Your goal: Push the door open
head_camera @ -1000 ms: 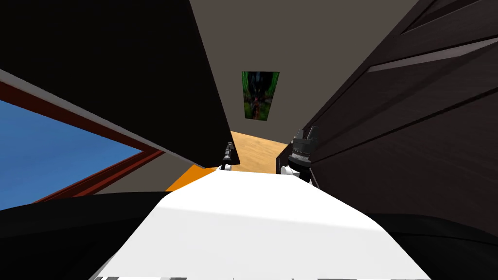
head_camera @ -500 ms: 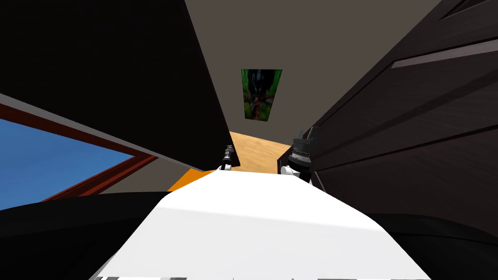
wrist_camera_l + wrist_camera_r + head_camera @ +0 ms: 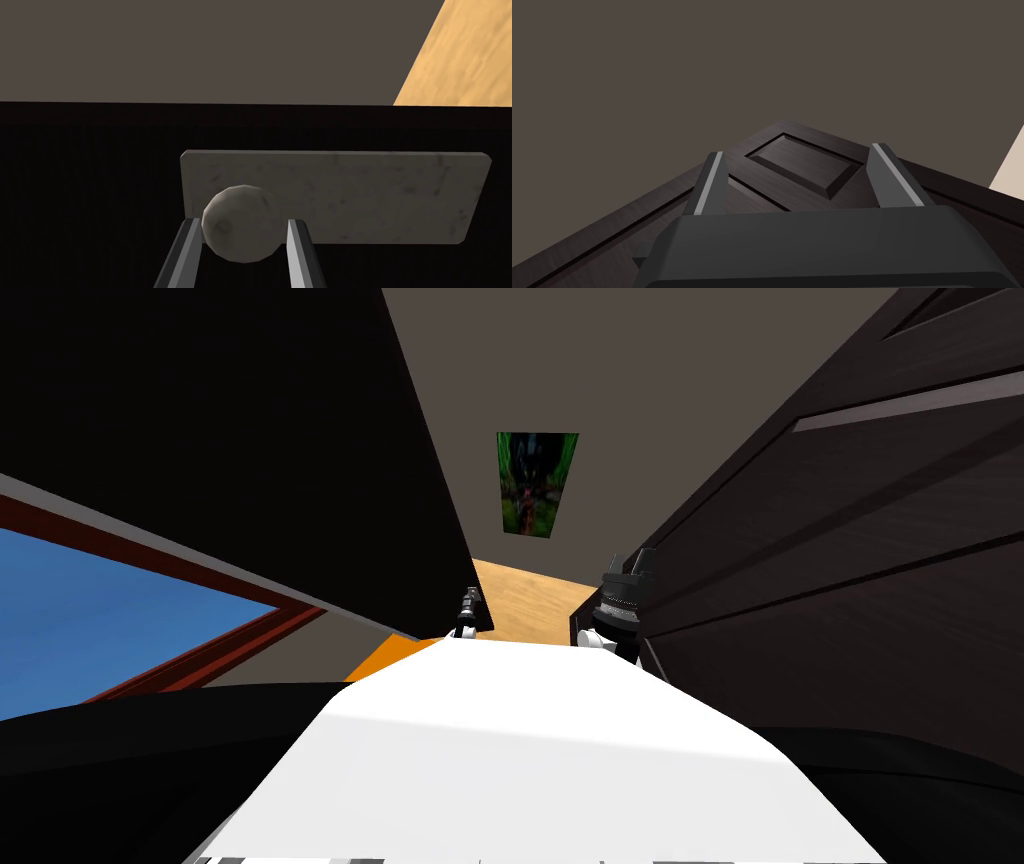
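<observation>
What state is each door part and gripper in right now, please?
door: partly open, floor visible past its edge.
knob: clamped on both sides.
left gripper: shut on the knob.
right gripper: open, empty, facing a dark panelled surface.

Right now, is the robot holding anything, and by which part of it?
Yes. The left gripper is shut on the round grey knob of the dark door, one finger pressing each side of it. The right gripper is open and holds nothing.
</observation>
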Robot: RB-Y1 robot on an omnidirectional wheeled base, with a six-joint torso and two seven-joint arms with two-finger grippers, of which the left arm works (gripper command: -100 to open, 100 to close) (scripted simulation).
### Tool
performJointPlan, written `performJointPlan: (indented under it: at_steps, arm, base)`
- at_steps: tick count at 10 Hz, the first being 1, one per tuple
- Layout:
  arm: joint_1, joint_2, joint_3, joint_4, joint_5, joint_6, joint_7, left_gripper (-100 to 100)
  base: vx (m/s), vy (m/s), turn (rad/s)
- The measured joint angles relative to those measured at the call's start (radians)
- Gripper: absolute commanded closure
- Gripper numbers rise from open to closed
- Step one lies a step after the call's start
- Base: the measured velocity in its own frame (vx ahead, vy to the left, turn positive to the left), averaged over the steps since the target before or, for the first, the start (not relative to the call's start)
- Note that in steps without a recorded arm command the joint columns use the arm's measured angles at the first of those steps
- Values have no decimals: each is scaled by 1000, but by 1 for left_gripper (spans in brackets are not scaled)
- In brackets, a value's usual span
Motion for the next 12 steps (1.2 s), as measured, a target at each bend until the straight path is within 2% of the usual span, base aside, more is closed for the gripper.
performJointPlan:
  at_steps: [2, 3, 4, 5, 7, 8, 9, 10, 11, 12]
  arm:
    - [4, 1, 20, 14, 21, -3, -16, 100]
    - [22, -1, 25, -19, 27, 12, -22, 100]
    - [26, -1, 36, -29, 39, 19, -31, 100]
    - [18, 5, 48, -12, 52, 9, -38, 100]
    - [50, -2, 77, -67, 82, 24, -67, 100]
    - [47, -2, 93, -61, 98, 18, -81, 100]
    - [35, 4, 109, -35, 114, 1, -91, 100]
    - [54, -1, 121, -79, 125, 18, -103, 100]
    - [53, -1, 133, -76, 138, 16, -114, 100]
    - [55, 9, 148, -64, 154, 11, -117, 100]
  base:
    - [148, -4, -38]
    - [194, 2, -52]
    - [200, 21, -70]
    - [218, -1, -86]
    - [238, 20, -55]
    - [204, 25, -71]
    - [145, 8, -47]
    - [132, 12, -49]
    - [169, 16, -66]
    - [150, -1, -32]
